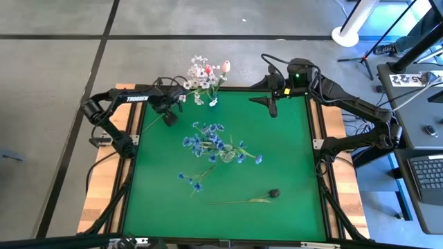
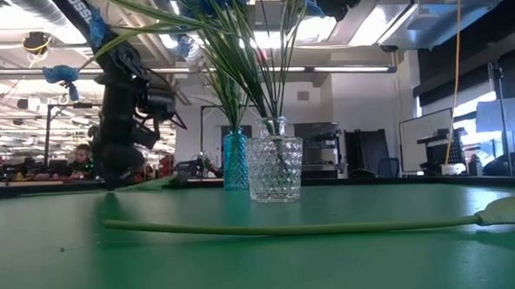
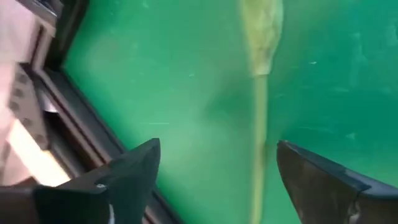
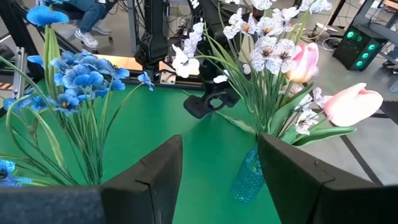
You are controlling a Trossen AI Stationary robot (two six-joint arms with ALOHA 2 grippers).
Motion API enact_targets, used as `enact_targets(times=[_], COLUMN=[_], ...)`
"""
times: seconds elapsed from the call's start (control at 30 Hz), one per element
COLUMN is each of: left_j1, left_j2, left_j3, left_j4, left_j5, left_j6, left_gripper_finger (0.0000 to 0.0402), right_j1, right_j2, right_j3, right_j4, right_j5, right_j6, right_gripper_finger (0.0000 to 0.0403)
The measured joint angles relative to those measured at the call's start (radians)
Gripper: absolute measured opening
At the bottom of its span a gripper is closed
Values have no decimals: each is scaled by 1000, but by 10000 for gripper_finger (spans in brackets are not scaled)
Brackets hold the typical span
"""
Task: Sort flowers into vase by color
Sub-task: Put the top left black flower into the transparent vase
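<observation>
My left gripper (image 3: 214, 180) stands open, low over the mat's far left corner (image 1: 168, 114). A thin green stem (image 3: 260, 143) with a leaf (image 3: 261, 25) lies on the mat between its fingers, untouched. My right gripper (image 4: 219, 180) hangs open and empty, raised near the far edge (image 1: 271, 105). White blossoms and pink tulips (image 4: 292, 56) stand in a small blue vase (image 1: 212, 102). Blue flowers (image 1: 214, 142) stand in a clear glass vase (image 2: 276, 170) mid-mat. A loose blue spray (image 1: 190, 181) and a dark bud (image 1: 274, 193) on a long stem (image 2: 287, 226) lie on the mat.
The table's black frame rail (image 3: 81, 118) runs close beside my left gripper. Wooden side boards (image 1: 104, 194) flank the green mat (image 1: 291, 159). A desk with a keyboard (image 1: 426, 173) stands off to the right, and a person sits in the room behind (image 2: 82, 161).
</observation>
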Motion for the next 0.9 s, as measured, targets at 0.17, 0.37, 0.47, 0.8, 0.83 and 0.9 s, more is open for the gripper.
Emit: enact_targets(times=[0.17, 0.37, 0.47, 0.8, 0.83, 0.9], left_j1=[5, 84, 156, 179, 179, 178], left_j2=[0, -2, -2, 0, 0, 8], left_j3=[0, 0, 1, 19, 19, 20], left_j4=[-18, -16, -12, 2, 3, 3], left_j5=[172, 264, 358, 417, 417, 411], left_j6=[-10, 2, 24, 23, 23, 24], left_gripper_finger=[279, 270, 270, 219, 207, 181], right_j1=[0, 0, 0, 0, 0, 0], right_j2=[0, 0, 0, 0, 0, 0], right_j3=[0, 0, 0, 0, 0, 0], right_j4=[0, 0, 1, 1, 1, 1], right_j5=[0, 0, 0, -1, -1, -10], right_j6=[-5, -23, -24, -49, -49, -49], right_gripper_finger=[206, 206, 206, 206, 206, 206])
